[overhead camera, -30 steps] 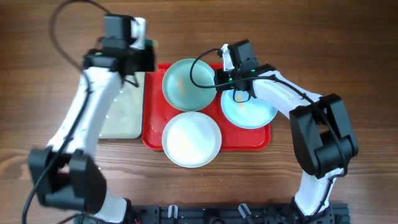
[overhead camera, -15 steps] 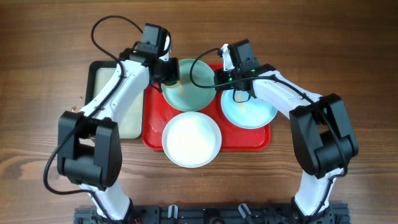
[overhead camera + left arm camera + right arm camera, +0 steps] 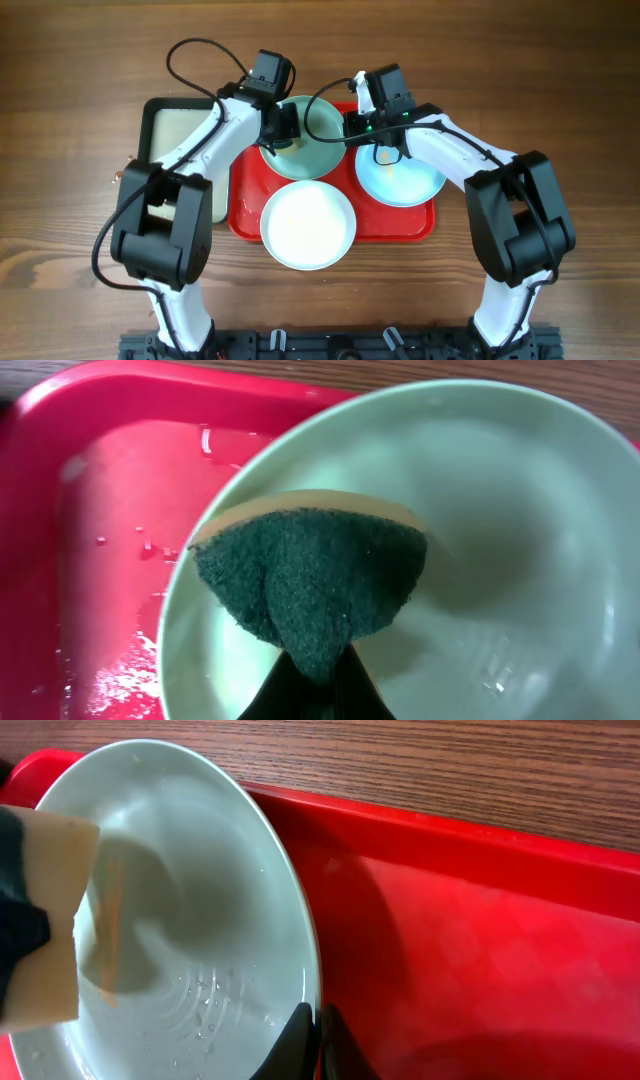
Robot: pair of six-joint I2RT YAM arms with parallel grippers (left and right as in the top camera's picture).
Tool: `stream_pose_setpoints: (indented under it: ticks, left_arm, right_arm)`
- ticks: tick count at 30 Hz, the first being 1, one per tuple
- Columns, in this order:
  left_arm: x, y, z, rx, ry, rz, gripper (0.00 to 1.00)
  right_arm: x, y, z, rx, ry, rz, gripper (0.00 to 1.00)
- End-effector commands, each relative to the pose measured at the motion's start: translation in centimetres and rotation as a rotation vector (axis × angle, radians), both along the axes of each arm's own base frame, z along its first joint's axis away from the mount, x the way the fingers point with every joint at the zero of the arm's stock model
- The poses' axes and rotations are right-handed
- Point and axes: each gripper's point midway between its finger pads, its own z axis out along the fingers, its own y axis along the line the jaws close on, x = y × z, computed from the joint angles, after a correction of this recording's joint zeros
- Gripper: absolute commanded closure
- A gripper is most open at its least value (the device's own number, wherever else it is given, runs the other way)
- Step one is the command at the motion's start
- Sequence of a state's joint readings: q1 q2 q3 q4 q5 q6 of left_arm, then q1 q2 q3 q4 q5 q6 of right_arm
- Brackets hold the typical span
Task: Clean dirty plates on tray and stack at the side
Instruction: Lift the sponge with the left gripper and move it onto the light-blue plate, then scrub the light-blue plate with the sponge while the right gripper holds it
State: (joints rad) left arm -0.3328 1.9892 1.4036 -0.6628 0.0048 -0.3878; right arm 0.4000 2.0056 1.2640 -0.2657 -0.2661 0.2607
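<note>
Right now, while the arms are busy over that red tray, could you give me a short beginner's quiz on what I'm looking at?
1. True or false: the left fingers hold a green sponge over the pale green plate.
2. Pick one. The right fingers are pinching: A) the sponge, B) the pale green plate's rim, C) nothing.
3. How many plates rest on the red tray?

Key: 1 true; 2 B; 3 three.
</note>
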Motion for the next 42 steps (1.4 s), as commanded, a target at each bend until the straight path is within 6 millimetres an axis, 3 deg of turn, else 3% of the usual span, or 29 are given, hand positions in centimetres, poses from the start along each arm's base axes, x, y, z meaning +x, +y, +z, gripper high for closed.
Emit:
stream_pose_setpoints:
  ticks: [1, 7, 16, 23, 30, 32, 37, 40, 42]
  left_arm:
    - [0.4, 0.7, -0.6, 0.037, -0.003, 0.055, 0.96]
    - [-0.3, 0.8, -3.2, 0.054, 0.055, 0.051, 0.96]
    - [-2.4, -2.4, -7.0, -0.097, 0.202, -0.017, 0.96]
    - [-3.9, -6.6, -6.3, -0.335, 0.264, -0.156, 0.96]
    - [-3.4, -7.9, -5.4, -0.416, 0.245, -0.182, 0.96]
    - [-2.8, -7.9, -4.4, -0.421, 0.215, -0.183, 0.96]
    - [0.2, -7.5, 3.4, -0.444, 0.018, -0.199, 0.96]
    - [0.8, -6.9, 7.9, -0.422, -0.098, -0.200, 0.96]
    - [0.5, -6.7, 9.9, -0.423, -0.135, -0.204, 0.96]
  right_arm:
    - [-0.5, 0.5, -0.8, 0.010, 0.025, 0.014, 0.96]
    - [-0.5, 0.5, -0.8, 0.010, 0.026, 0.015, 0.96]
    - [-0.6, 0.5, -0.8, 0.009, 0.028, 0.015, 0.96]
    - [-0.5, 0.5, -0.8, 0.010, 0.026, 0.014, 0.96]
    - [-0.6, 0.5, -0.8, 0.010, 0.027, 0.015, 0.96]
    - [-0.6, 0.5, -0.8, 0.009, 0.028, 0.014, 0.96]
    - [-0.6, 0.5, -0.8, 0.009, 0.028, 0.014, 0.96]
    - [-0.6, 0.5, -0.8, 0.009, 0.028, 0.015, 0.96]
    - [-0.6, 0.5, -0.8, 0.009, 0.028, 0.015, 0.96]
